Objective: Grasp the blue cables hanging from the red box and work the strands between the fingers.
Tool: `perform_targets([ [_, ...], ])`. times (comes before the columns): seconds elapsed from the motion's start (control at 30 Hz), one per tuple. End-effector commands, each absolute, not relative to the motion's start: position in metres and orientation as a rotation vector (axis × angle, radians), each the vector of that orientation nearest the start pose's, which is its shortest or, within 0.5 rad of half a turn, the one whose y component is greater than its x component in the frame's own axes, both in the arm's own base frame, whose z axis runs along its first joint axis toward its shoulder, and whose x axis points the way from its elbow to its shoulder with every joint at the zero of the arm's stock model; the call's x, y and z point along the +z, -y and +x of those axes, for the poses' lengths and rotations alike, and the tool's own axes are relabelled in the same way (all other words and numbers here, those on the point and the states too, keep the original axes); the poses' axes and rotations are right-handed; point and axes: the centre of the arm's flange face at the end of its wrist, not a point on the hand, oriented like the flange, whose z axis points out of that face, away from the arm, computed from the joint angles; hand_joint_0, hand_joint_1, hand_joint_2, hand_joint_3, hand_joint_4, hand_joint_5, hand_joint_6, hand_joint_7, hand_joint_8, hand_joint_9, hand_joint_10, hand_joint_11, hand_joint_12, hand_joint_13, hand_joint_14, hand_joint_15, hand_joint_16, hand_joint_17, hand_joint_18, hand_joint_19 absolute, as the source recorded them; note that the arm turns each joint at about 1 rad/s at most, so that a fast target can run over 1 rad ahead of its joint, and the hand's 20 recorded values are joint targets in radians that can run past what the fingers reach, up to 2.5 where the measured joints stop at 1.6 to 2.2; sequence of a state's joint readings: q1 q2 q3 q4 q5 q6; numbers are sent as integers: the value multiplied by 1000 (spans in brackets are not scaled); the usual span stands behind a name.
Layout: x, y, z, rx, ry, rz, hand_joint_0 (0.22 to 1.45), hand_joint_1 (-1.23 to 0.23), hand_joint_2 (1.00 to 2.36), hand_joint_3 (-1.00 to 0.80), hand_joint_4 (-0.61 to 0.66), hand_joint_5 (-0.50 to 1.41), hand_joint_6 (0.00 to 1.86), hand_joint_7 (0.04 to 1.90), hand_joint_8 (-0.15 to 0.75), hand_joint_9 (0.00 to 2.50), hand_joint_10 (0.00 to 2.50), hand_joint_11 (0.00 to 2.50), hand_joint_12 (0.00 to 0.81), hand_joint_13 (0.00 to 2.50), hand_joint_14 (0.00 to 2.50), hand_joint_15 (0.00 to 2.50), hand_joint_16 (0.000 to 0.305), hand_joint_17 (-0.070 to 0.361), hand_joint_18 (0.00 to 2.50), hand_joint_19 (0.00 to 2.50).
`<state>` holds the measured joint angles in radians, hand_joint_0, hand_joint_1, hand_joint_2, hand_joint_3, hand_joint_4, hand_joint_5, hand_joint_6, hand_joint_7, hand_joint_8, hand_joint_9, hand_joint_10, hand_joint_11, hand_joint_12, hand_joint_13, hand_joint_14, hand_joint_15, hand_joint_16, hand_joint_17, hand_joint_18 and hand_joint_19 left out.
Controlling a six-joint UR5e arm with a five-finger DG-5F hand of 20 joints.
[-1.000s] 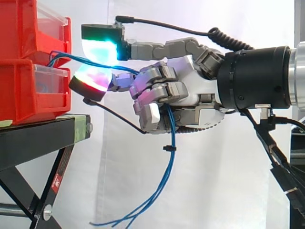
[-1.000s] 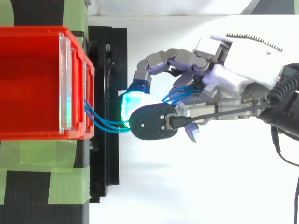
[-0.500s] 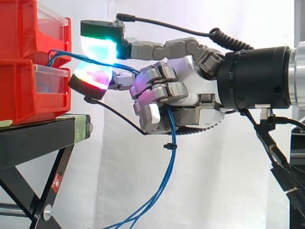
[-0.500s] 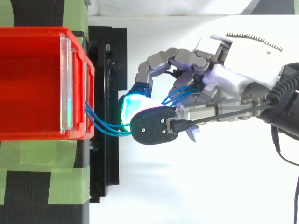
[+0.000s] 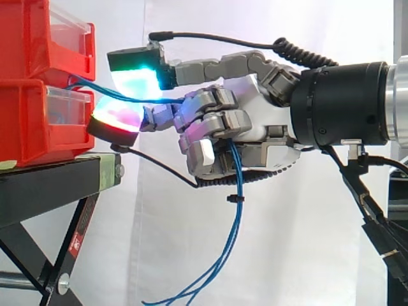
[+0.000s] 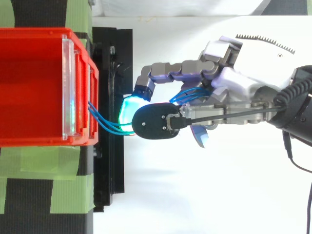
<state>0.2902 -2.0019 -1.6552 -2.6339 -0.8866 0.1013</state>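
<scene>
Thin blue cables [image 5: 233, 210] come out of the lower red bin [image 5: 32, 121], run level to the right and then hang down in loose strands. My hand [image 5: 255, 127] reaches in from the right, close to the bin's front. Two glowing fingertips [image 5: 136, 75] sit one above the other with the strands passing between them. The other fingers are curled round the cables where they turn downward. From above, the cables [image 6: 105, 126] leave the bin's front [image 6: 78, 83] and vanish under the hand [image 6: 234, 83].
The red bins stand stacked on a black stand [image 5: 51, 185] with green tape, whose legs slant down at lower left. A white curtain hangs behind. The arm fills the right side at hand height.
The glowing fingertips have stretched left toward the bin, and the lower one has dropped. The hanging strands have shifted a little to the right.
</scene>
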Motion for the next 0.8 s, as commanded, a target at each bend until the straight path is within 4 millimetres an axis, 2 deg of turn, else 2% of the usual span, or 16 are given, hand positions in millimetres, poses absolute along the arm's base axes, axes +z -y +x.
perform_targets([
  [0.0,255,18,627,985,-857,1430,1134,-645,1004,279,173,428,632,1291,499,1881,2500,2500,704,2081,2500,1737,286,215,2500,727],
  [0.03,255,18,627,985,-857,1430,1139,-655,1004,285,163,378,741,1264,499,1881,2500,2500,704,2081,2500,1737,286,215,2500,727],
  [0.07,255,18,627,985,-857,1430,1140,-660,1002,296,152,205,1094,1127,499,1881,2500,2500,704,2081,2500,1737,286,215,2500,727],
  [0.17,255,18,627,984,-858,1429,1017,-781,1005,239,209,-33,1385,986,499,1881,2500,2500,704,2081,2500,1737,286,215,2500,727],
  [0.2,255,18,627,982,-859,1428,916,-796,1015,-70,197,-67,1399,1025,499,1881,2500,2500,704,2081,2500,1737,286,215,2500,727],
  [0.3,255,18,627,978,-863,1423,882,-790,1018,-381,171,-83,1414,1065,499,1881,2500,2500,704,2081,2500,1737,286,215,2500,727],
  [0.33,255,18,627,977,-864,1422,892,-783,1019,-345,150,-82,1422,1063,499,1881,2500,2500,704,2081,2500,1737,286,215,2500,727],
  [0.43,255,18,627,977,-863,1418,1007,-762,1004,24,100,-80,1455,1042,499,1881,2500,2500,704,2081,2500,1737,286,215,2500,727],
  [0.5,256,18,627,978,-862,1418,997,-736,1091,-25,87,-72,1420,1054,499,1881,2500,2500,704,2081,2500,1737,286,215,2500,727],
  [0.53,256,18,627,978,-862,1418,938,-694,1239,-87,130,-55,1392,1046,499,1881,2500,2500,704,2081,2500,1737,286,215,2500,727],
  [0.57,256,18,627,978,-862,1418,882,-569,1351,-202,193,51,1077,1120,499,1881,2500,2500,704,2081,2500,1737,286,215,2500,727],
  [0.6,256,18,627,978,-862,1418,975,-579,1045,-172,229,182,659,1198,499,1881,2500,2500,704,2081,2500,1737,286,215,2500,727],
  [0.63,256,18,627,978,-862,1418,988,-573,1000,-196,230,257,423,1299,499,1881,2500,2500,704,2081,2500,1737,286,215,2500,727],
  [0.67,256,18,627,978,-862,1418,952,-526,1010,-354,244,326,168,1396,499,1881,2500,2500,704,2081,2500,1737,286,215,2500,727],
  [0.7,256,18,627,978,-862,1418,944,-513,1011,-427,262,349,88,1418,499,1881,2500,2500,704,2081,2500,1737,286,215,2500,727],
  [0.77,256,18,627,978,-862,1418,946,-508,1013,-406,266,371,15,1444,499,1881,2500,2500,704,2081,2500,1737,286,215,2500,727],
])
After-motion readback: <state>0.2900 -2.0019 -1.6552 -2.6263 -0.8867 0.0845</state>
